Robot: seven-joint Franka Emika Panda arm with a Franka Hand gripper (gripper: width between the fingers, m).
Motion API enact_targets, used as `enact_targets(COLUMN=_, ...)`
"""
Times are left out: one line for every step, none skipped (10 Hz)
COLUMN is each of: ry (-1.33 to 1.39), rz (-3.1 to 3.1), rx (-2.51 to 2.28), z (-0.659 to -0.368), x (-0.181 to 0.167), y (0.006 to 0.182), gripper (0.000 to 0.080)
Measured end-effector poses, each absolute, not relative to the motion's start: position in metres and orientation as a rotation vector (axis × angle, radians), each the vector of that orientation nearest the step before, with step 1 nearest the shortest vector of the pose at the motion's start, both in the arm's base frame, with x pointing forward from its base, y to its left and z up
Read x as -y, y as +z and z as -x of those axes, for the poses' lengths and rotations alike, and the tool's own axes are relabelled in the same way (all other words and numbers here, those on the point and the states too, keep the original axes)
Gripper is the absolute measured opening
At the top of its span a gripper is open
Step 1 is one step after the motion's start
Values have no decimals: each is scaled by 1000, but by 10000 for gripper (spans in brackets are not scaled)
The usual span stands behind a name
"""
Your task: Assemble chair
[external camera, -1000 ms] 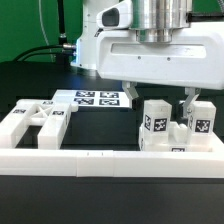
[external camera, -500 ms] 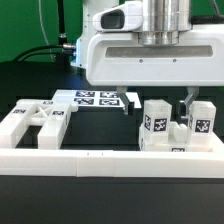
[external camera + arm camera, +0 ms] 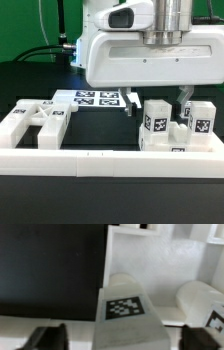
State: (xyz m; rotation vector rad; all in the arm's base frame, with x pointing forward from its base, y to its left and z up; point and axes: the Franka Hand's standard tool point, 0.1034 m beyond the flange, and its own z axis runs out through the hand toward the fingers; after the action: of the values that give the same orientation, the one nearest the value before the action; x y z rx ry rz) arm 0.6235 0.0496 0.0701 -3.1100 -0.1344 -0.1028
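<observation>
White chair pieces stand at the exterior view's right: two upright tagged blocks, one (image 3: 155, 123) nearer the middle and one (image 3: 201, 118) further right, side by side. My gripper (image 3: 157, 102) hangs right over the nearer block, open, one finger on each side of its top. In the wrist view the same tagged block (image 3: 125, 308) sits between my dark fingertips (image 3: 45, 338), with gaps on both sides, and the gripper (image 3: 122, 340) holds nothing. The second block (image 3: 205, 297) shows beside it. More tagged chair pieces (image 3: 35, 120) lie at the exterior view's left.
The marker board (image 3: 95, 98) lies flat behind the parts. A long plain white rail (image 3: 100, 160) runs along the front. The arm's large white body fills the space above the right-hand parts.
The gripper has shifted slightly around the nearer block. The parts have not moved.
</observation>
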Motion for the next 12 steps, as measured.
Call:
enact_targets(ry=-103, rz=3110, rx=124, z=-624, x=-50, y=70, gripper=426)
enact_targets(ry=-103, rz=3110, rx=96, z=-624, x=-50, y=70, gripper=285)
enact_targets(ry=-103, rz=3110, rx=92, z=-624, x=-50, y=70, gripper=285)
enact_targets(ry=-101, rz=3106, rx=-52, z=-624, x=-51, y=70, gripper=285)
enact_targets(ry=-100, rz=3097, rx=-227, z=-624, x=-50, y=70, gripper=285)
enact_targets(ry=-102, rz=3085, rx=-339, z=-624, x=-47, y=70, gripper=285)
enact_targets(ry=-102, rz=3062, rx=-512, z=-624, x=-43, y=70, gripper=285)
enact_targets(ry=-100, rz=3047, rx=-608, z=-625, x=-41, y=70, gripper=285)
enact_targets(ry=-86, rz=3028, rx=-727, z=-623, x=-39, y=70, gripper=287)
enact_targets(ry=-77, rz=3024, rx=-754, z=-622, x=-36, y=70, gripper=287)
enact_targets(ry=-76, rz=3023, rx=-757, z=-621, x=-36, y=70, gripper=363)
enact_targets(ry=-79, rz=3030, rx=-728, z=-622, x=-36, y=71, gripper=363)
